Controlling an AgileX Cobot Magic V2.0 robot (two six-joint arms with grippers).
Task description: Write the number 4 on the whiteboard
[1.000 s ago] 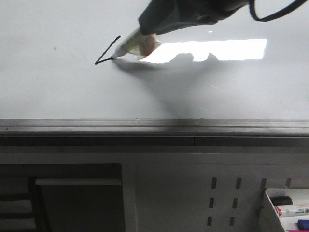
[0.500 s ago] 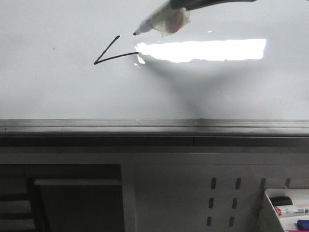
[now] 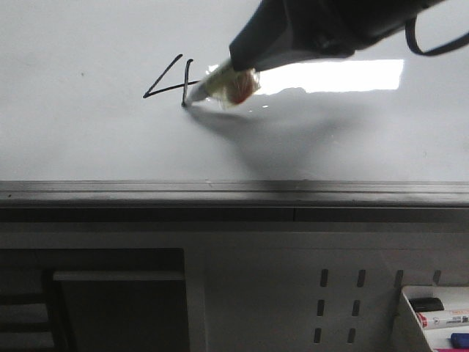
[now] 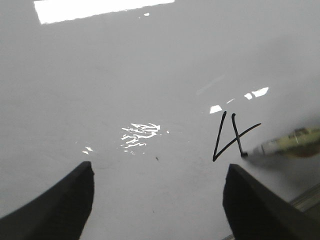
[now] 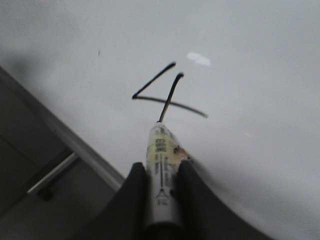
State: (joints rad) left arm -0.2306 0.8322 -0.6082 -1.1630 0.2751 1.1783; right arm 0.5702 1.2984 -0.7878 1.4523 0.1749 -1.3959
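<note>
— Well, where on the whiteboard (image 3: 88,139)?
— Upper part, left of the bright reflection (image 3: 352,75): the number 4 (image 3: 170,81), slanted, open-topped, thin black strokes, small against the board.
— And the marker (image 3: 220,84)?
— Tip touching the bottom end of the upright stroke; barrel white with yellowish, stained wrapping.
— Held how?
— Pinched between the two dark fingers of the right gripper (image 5: 162,172), closed tight on the barrel.
— Left gripper (image 4: 157,195)?
— Spread wide, nothing between the fingers, held back from the board.
— Below the board?
— Grey metal rim (image 3: 234,192), then a perforated panel (image 3: 337,301); a white tray (image 3: 410,323) of markers at the lower right.
</note>
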